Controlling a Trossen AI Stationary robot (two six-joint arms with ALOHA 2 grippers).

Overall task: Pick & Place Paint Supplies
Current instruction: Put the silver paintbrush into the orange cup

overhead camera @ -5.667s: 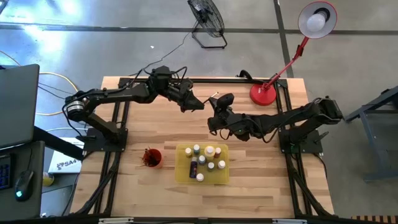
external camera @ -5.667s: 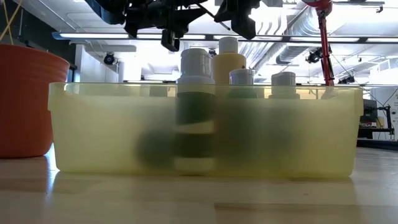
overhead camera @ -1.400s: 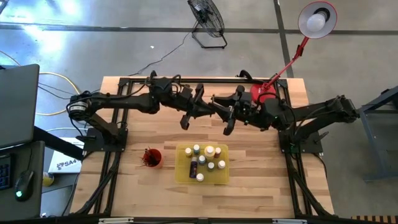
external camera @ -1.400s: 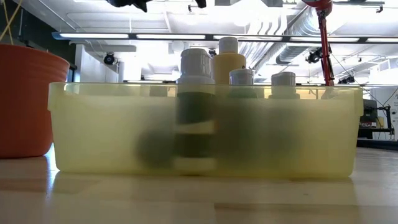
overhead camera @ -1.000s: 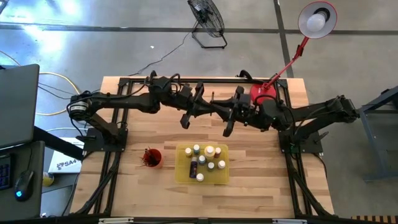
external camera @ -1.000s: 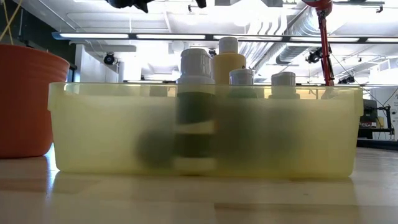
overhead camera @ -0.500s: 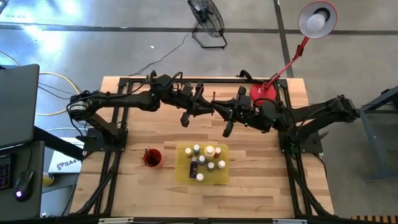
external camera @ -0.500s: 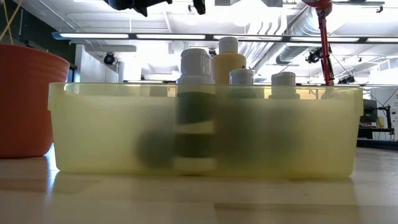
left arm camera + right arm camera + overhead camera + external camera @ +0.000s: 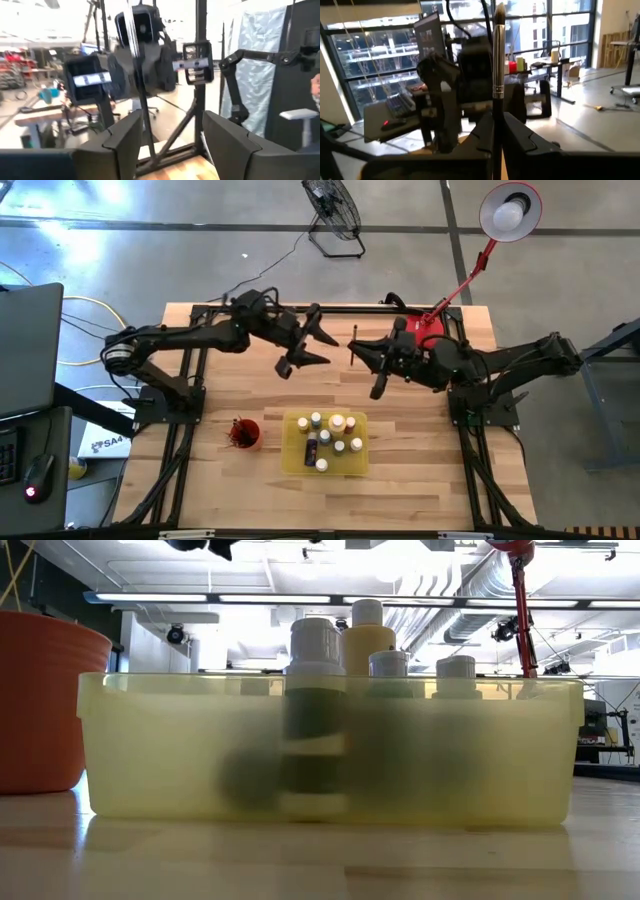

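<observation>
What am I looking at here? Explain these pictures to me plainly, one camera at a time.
Two dark robot arms work at a wooden table. One camera looks straight down: a yellow tray of small paint bottles sits beside a red cup. Another camera sits at table height, looking through the tray's wall. The last two ride on the wrists. The left gripper is open and empty, above the table's far side. The right gripper, facing it, is shut on a thin paintbrush, bristle end sticking out past its fingers.
</observation>
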